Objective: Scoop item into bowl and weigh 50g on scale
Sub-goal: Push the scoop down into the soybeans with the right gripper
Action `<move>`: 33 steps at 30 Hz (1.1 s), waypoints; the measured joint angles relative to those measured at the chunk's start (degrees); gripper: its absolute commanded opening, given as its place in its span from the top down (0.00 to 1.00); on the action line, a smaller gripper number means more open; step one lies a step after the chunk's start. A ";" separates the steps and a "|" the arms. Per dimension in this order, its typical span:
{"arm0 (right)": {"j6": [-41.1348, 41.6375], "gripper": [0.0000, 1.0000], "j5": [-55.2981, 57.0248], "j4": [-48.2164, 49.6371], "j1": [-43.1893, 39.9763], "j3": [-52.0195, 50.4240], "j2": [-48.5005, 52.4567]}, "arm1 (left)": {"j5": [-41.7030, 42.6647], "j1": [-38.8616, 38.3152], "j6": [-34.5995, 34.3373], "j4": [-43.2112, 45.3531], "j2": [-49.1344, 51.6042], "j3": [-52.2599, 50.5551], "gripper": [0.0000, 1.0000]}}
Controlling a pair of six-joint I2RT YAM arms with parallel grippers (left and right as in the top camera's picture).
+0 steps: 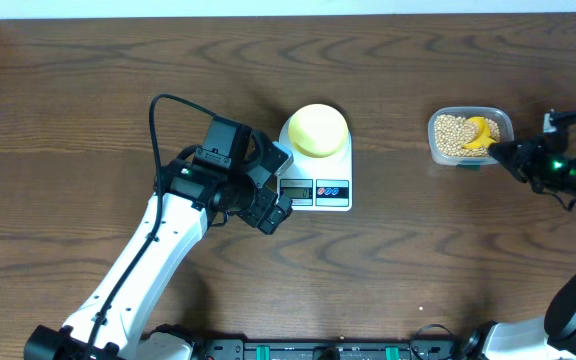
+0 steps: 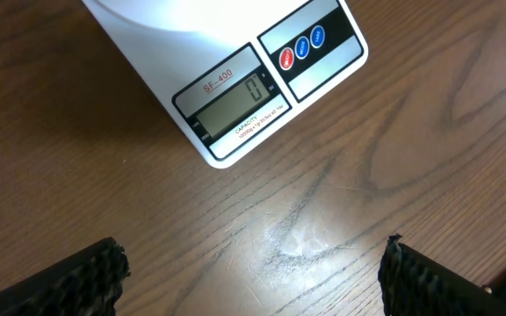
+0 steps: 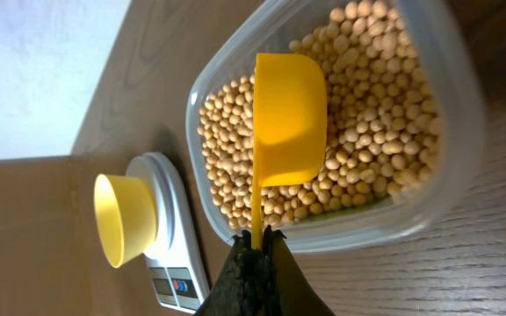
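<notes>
Honestly, barely started: my right gripper point(image 3: 257, 244) was pinched shut on the yellow scoop point(image 3: 288, 118), which rested on the soybeans point(image 3: 372, 132) in the clear container point(image 3: 457, 140) near the desk's right edge. The bowl point(image 1: 318, 130) sat apparently empty on the scale point(image 1: 333, 192) mid-desk, display at zero. My left gripper point(image 2: 253, 276) gaped wide, holding nothing.

I see a robotics lab: wood-grain surface point(image 1: 88, 80), white robot arm point(image 1: 138, 270) at its edge, white wall point(image 3: 33, 70) beyond my right claw point(image 3: 256, 250).

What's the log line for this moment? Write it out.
left gripper: open, by scale | right gripper: shut on yellow scoop, scoop in soybeans | bowl: empty, on scale
</notes>
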 measured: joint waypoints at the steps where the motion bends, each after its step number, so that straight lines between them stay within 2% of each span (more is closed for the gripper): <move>1: 0.00 0.99 -0.28 0.00 -0.44 0.00 0.00 | 0.00 0.00 0.00 0.00 0.00 0.00 0.06; 25: 0.07 0.99 -10.64 0.02 -5.60 0.00 0.00 | -0.02 0.00 0.00 0.00 0.00 0.00 0.06; 33: 4.46 0.99 -13.79 0.02 -6.88 0.00 0.00 | -0.02 0.00 0.00 0.00 0.00 0.00 0.06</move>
